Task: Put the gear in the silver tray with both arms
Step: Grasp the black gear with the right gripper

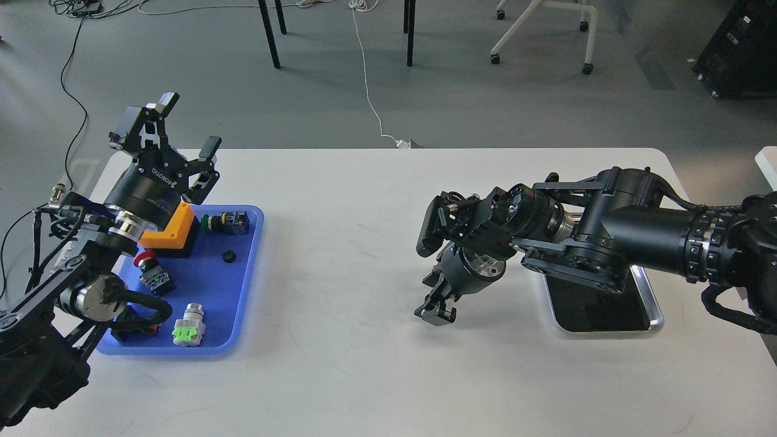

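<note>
A small black gear [229, 256] lies on the floor of the blue plastic tray [246, 303] at the left. My left gripper [189, 126] is open and empty, raised above the tray's back left corner, well apart from the gear. The silver tray [651, 315] sits at the right with a dark mirror-like floor; my right arm covers its far part. My right gripper [436, 311] points down at the table left of the silver tray. It is seen dark and from the side, and I cannot tell its fingers apart. Nothing shows in it.
The blue tray also holds an orange block [170, 233], a green-capped switch [226, 222], a red push button [147, 267] and a grey part with a green base [189, 326]. The white table [340, 255] runs between both trays. Chair legs stand behind.
</note>
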Controlling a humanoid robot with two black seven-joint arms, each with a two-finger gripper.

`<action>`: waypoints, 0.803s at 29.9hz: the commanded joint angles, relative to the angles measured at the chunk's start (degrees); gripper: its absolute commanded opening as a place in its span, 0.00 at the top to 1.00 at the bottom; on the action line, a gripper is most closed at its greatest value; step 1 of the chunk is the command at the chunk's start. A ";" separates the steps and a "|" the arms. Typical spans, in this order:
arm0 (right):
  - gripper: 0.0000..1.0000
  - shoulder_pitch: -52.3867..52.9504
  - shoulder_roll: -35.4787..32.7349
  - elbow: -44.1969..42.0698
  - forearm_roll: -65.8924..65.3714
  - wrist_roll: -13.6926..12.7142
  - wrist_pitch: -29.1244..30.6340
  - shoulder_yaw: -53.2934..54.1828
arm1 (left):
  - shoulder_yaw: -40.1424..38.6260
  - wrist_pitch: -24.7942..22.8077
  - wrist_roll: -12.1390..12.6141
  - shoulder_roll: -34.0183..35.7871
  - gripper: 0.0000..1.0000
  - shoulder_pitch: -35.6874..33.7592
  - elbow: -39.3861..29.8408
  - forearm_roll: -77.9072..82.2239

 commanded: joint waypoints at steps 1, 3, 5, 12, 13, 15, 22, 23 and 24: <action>0.39 0.04 0.00 0.00 0.00 0.00 0.01 -0.17 | -0.01 -0.01 0.00 0.00 0.02 0.00 0.00 -0.03; 0.39 0.04 -0.09 -0.26 0.00 0.00 0.01 -0.17 | -0.01 -0.01 0.00 0.00 0.02 0.00 0.00 -0.03; 0.39 -0.04 0.00 -0.52 0.00 0.00 0.01 -0.25 | -0.01 -0.01 0.00 0.00 0.02 0.00 0.00 -0.03; 0.45 -0.22 0.00 -0.87 0.00 0.00 0.01 -0.34 | -0.01 -0.01 0.00 0.09 0.02 0.00 -0.09 -0.03; 0.46 -0.31 0.00 -0.96 0.00 0.00 0.01 -0.34 | -0.01 -0.01 0.00 0.00 0.02 0.00 -0.09 -0.03; 0.49 -0.31 0.00 -1.05 0.00 0.00 0.01 -0.34 | -0.01 -0.01 0.00 0.00 0.02 0.00 -0.09 -0.03; 0.60 -0.31 0.00 -1.05 0.00 0.00 0.01 -1.04 | -0.45 -0.01 0.00 0.00 0.02 0.00 -0.09 -0.03; 0.60 -0.31 0.00 -1.14 0.00 0.00 0.01 -1.05 | -0.45 -0.01 0.00 0.00 0.02 0.00 -0.09 -0.03; 0.62 -0.31 0.00 -1.14 0.00 0.00 0.01 -1.05 | -0.45 -0.01 0.00 0.00 0.02 0.00 -0.09 -0.03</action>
